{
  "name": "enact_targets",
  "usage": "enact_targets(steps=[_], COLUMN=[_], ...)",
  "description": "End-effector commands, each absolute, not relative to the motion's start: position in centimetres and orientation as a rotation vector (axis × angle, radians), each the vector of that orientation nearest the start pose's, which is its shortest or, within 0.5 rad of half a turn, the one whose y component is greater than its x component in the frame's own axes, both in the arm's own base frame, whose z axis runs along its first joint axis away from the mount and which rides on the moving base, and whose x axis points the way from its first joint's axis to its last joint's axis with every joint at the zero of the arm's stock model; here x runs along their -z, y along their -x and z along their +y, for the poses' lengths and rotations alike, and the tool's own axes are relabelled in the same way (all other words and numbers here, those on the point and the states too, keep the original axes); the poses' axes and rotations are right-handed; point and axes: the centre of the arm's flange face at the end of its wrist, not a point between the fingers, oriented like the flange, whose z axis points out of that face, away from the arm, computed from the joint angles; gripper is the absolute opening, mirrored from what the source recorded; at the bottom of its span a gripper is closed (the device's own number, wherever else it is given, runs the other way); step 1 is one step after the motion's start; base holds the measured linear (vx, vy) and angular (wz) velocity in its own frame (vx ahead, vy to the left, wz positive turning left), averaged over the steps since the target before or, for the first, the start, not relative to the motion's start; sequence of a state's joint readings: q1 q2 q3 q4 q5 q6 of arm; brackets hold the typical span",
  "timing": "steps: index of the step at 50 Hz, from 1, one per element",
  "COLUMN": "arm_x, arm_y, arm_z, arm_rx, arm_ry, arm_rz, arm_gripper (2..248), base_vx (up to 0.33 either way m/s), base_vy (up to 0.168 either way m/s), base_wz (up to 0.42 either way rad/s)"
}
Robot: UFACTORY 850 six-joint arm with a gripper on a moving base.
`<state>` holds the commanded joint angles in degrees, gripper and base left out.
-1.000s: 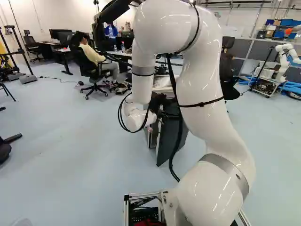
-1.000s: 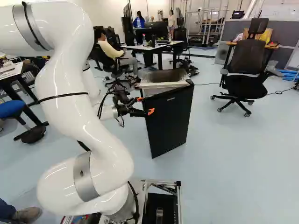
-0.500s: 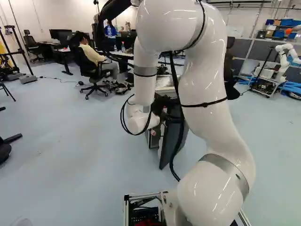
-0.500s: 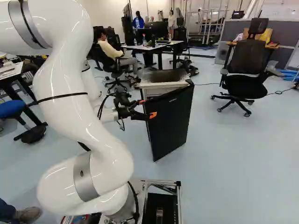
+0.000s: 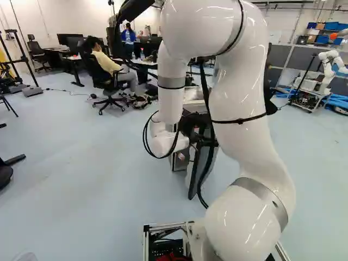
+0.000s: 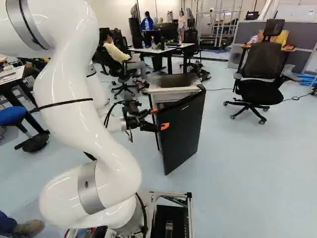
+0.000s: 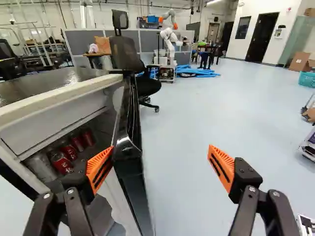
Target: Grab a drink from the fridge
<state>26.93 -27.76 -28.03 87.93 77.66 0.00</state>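
At the fridge door my gripper reaches from the left in the right base view. The black door stands partly swung out from the small fridge. In the wrist view the gripper is open, its fingers wide apart. One orange pad is at the inner side of the door edge; the other finger stands beyond the door's outer side, over the floor. Red cans and a silver can sit on a shelf inside the fridge. The left base view hides the fingers behind the arm.
An office chair stands to the fridge's right in the right base view. Behind the fridge is a table with a seated person near it. Another robot stands far back at the right of the left base view.
The gripper has moved a little to the right in the base views, and the fridge door has swung further out with it. The fridge body and the base have stayed put.
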Motion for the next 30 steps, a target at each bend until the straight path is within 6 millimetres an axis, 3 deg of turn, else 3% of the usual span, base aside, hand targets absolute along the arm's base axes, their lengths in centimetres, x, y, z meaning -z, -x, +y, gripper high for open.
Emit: enact_targets(steps=[30], arm_x=[-26.4], arm_y=[-31.9], arm_z=[5.1], arm_rx=[-1.34], arm_ry=[-1.692], arm_rz=[-1.093], arm_gripper=[247], base_vx=[0.0], base_vy=[0.0], base_wz=[0.0])
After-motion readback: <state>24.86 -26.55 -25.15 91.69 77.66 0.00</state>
